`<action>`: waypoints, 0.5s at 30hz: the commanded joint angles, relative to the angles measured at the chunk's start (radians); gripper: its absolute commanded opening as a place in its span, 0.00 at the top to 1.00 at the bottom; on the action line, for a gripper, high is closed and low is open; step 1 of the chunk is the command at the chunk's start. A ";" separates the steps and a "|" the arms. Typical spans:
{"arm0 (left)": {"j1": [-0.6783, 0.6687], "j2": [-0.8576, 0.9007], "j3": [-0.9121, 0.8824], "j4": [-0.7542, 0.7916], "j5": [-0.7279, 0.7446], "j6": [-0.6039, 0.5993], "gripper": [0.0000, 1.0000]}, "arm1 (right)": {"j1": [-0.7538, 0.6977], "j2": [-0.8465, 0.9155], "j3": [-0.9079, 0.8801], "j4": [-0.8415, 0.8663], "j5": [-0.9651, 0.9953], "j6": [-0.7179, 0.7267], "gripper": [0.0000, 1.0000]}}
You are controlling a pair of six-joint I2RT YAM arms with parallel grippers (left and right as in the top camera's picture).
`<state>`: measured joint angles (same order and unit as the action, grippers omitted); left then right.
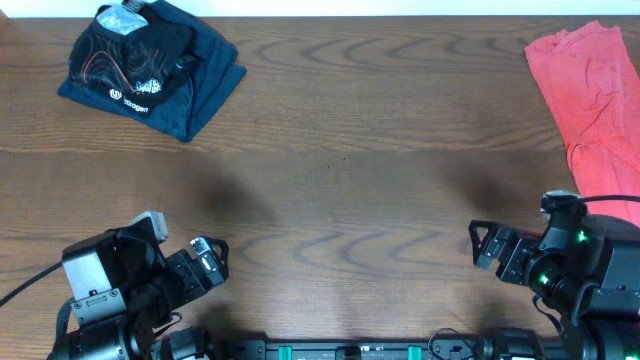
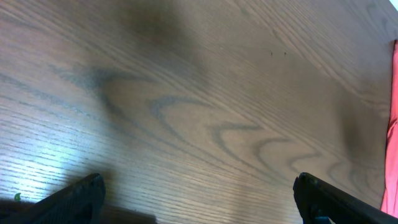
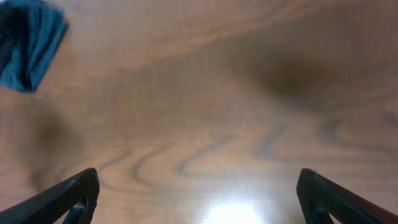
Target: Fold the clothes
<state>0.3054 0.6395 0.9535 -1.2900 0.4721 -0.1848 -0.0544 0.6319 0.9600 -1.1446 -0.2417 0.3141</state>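
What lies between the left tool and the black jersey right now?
Only bare wooden table, up to the edge of the dark blue garment under the black jersey. The overhead view shows it; the left tool is open.

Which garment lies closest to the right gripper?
The coral-red garment, at the right edge; the black jersey and the dark blue garment under it sit far left.

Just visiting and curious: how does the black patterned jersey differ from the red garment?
The black jersey is bunched into a compact bundle; the red garment lies loosely spread and wrinkled. The jersey carries orange lines and white logos; the red one looks plain. The jersey rests on a dark blue garment; the red one lies directly on the table. The jersey lies at the table's far left; the red one runs down the right side.
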 commanded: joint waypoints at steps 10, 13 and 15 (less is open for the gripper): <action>0.001 0.003 -0.003 0.000 0.006 0.008 0.02 | 0.050 -0.299 -0.527 0.637 0.013 -0.062 0.01; 0.001 0.003 -0.003 0.000 0.006 0.008 0.02 | 0.094 -0.375 -0.661 0.828 0.013 -0.093 0.01; 0.001 0.003 -0.003 0.000 0.006 0.008 0.02 | 0.111 -0.413 -0.731 0.931 0.014 -0.116 0.01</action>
<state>0.3054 0.6418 0.9497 -1.2896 0.4721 -0.1844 0.0292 0.2672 0.2996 -0.2821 -0.2314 0.2554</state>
